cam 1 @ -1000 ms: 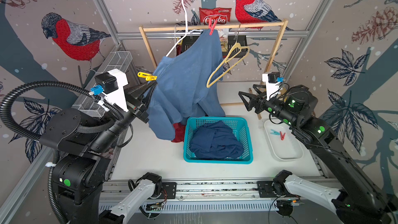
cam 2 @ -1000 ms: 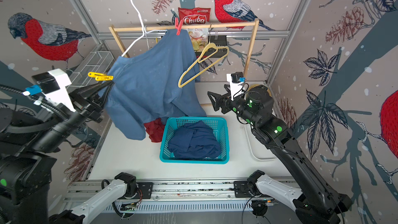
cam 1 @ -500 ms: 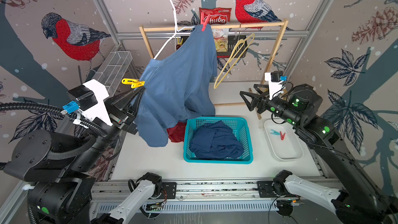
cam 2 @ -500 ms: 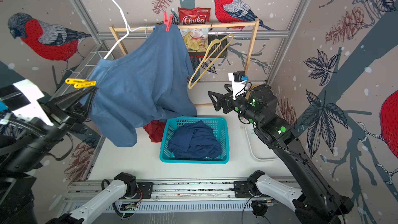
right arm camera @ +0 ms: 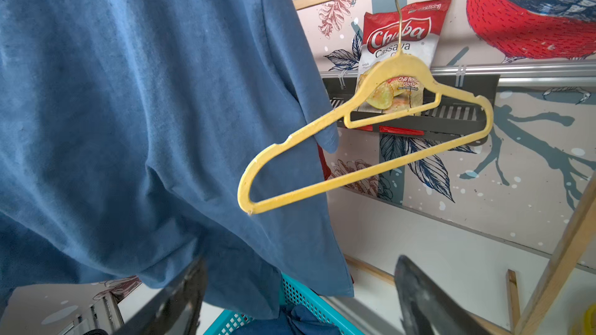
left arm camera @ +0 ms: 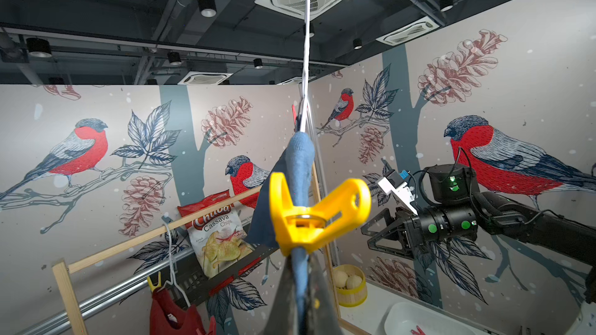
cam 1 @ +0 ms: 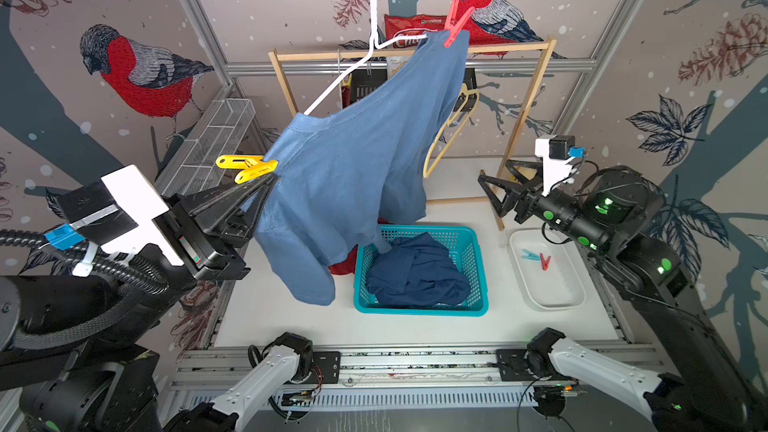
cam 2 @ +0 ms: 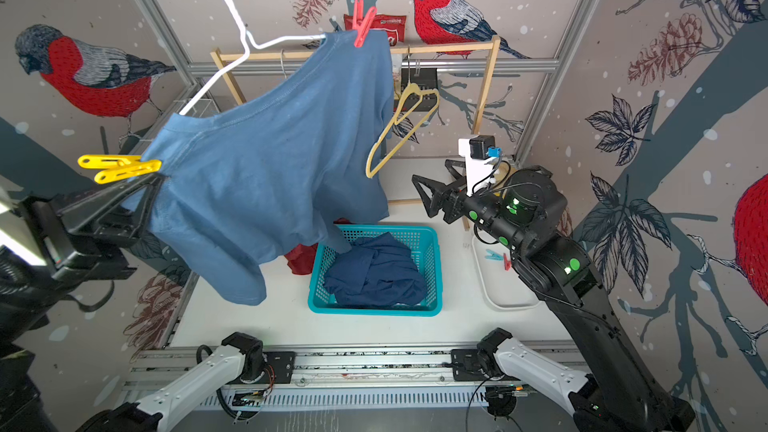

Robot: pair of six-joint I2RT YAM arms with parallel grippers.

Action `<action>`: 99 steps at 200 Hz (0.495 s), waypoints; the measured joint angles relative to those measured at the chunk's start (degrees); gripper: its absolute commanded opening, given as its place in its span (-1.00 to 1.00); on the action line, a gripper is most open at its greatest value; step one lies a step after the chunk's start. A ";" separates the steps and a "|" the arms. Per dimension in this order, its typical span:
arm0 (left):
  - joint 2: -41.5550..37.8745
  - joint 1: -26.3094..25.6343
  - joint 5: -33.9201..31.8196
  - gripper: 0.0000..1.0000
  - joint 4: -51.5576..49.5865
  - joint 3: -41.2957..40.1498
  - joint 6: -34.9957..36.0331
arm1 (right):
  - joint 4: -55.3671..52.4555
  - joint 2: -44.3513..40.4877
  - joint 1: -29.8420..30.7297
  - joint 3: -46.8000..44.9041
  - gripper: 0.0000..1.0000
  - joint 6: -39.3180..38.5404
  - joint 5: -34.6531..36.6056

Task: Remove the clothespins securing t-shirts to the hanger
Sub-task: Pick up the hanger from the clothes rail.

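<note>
two clips, yellow clothespin (cam 1: pixel 246 167) and red clothespin (cam 1: pixel 455 22), pin blue t-shirt (cam 1: pixel 357 168) to white hanger (cam 1: pixel 345 76); left hand (cam 1: pixel 266 191) pinches the shirt, right hand (cam 1: pixel 494 172) wide

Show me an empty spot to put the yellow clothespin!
The white tray is bare at its near end. The tabletop between the teal basket and the front rail is bare too. The basket is full, and the blue shirt crowds beside it.

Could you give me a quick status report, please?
Left gripper shut on blue t-shirt beside yellow clothespin. Right gripper open, empty. Red clothespin on white hanger. Empty yellow hanger beside shirt.
</note>
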 measured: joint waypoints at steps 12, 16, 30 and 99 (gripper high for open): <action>0.20 -0.28 0.57 -1.00 -0.13 0.83 -0.46 | -0.70 -0.28 -0.02 0.90 0.81 -0.57 -0.26; 0.24 -0.42 0.85 -1.00 -0.15 1.25 -0.57 | -0.98 -0.37 -0.02 1.14 0.80 -0.63 -0.42; 0.44 -1.01 1.53 -1.00 -0.17 2.86 -0.57 | -1.84 -0.72 -0.02 1.84 0.80 -1.27 -0.74; 2.95 -5.35 2.97 -1.00 1.66 3.74 -0.81 | -4.46 -2.62 -0.02 3.37 0.80 -3.34 -0.90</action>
